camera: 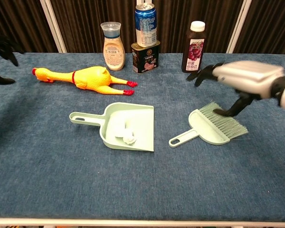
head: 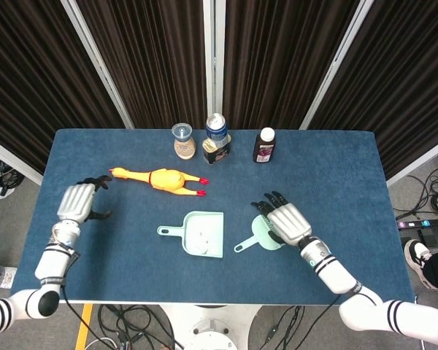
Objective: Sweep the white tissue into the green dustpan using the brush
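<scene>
On the napped blue cloth of the table [camera: 47,180], the pale green plastic dustpan [camera: 128,126] lies flat with its looped handle pointing toward the robot's left and its wide mouth toward the right, the crumpled white tissue [camera: 125,135] resting inside the tray. Just beside it to the right lies the matching green brush [camera: 210,127], long axis slanted, with its handle end angled toward the dustpan and the near edge and its fanned bristles pointing away toward the right hand [camera: 247,78]. That hand hovers over the bristles with fingers spread and holding nothing, while the left hand [head: 79,202], well apart near the table's left edge beside the yellow rubber chicken [camera: 83,77], is likewise empty with dark fingers splayed.
</scene>
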Controlling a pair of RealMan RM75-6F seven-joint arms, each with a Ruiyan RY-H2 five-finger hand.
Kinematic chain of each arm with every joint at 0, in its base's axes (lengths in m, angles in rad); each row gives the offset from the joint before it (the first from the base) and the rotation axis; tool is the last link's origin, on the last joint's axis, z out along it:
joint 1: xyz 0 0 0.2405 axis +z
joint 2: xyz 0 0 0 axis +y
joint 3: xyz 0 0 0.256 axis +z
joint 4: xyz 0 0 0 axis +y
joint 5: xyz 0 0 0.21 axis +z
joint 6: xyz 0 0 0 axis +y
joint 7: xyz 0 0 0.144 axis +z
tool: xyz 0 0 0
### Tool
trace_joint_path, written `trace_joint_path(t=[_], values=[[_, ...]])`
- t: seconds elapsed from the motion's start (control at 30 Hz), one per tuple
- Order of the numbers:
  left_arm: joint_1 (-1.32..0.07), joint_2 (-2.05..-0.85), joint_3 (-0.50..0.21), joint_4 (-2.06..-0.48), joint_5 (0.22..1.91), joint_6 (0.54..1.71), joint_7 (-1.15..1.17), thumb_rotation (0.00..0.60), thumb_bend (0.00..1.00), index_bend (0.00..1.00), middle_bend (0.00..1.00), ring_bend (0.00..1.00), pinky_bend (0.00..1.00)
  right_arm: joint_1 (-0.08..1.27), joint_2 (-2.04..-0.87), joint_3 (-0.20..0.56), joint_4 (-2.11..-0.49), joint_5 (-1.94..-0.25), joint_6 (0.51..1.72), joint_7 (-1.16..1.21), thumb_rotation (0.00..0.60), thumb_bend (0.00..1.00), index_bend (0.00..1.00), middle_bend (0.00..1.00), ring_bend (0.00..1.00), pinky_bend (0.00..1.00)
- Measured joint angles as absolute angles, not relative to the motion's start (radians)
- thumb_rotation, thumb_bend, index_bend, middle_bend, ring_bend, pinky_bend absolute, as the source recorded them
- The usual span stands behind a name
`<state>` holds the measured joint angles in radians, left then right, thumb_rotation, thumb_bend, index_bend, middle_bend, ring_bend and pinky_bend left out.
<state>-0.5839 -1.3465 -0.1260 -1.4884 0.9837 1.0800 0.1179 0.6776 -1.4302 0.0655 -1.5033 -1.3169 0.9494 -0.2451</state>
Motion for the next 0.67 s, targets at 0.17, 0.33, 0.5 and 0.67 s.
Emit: trace_joint_path(t=[0.17,0.33,0.5,0.67], values=[[-0.508,-1.319,-0.1,-1.458,1.046,1.199,0.128,0.6,0.2,0.24,0.32,0.22,0.24,0.598,-1.332,0.061,-1.516,-1.364,1.072,-0.145,0.6,0.27,0.09,0.17,0.0,0.0],[-0.402,-1.293,-0.068,-1.446,1.103,1.328,0.111,0.6,0.2,0.24,0.32,0.22,0.23,0.499,-1.229,0.04,-1.526,-1.411,1.199,-0.052,0.6,0.27,0.09,0.15,0.0,0.0],[-0.289,-1.277,-0.031,-1.453,1.157,1.453,0.1,0.6,0.2,0.25,0.31,0.22,0.22,0.385,-1.182,0.01,-1.527,-1.439,1.325,0.034,0.6,0.27,0.09,0.15,0.0,0.0],[-0.199,-1.273,0.013,-1.491,1.228,1.549,0.115,0.6,0.2,0.25,0.31,0.22,0.22,0.285,-1.169,-0.011,-1.527,-1.456,1.439,0.063,0.6,0.27,0.09,0.16,0.0,0.0]])
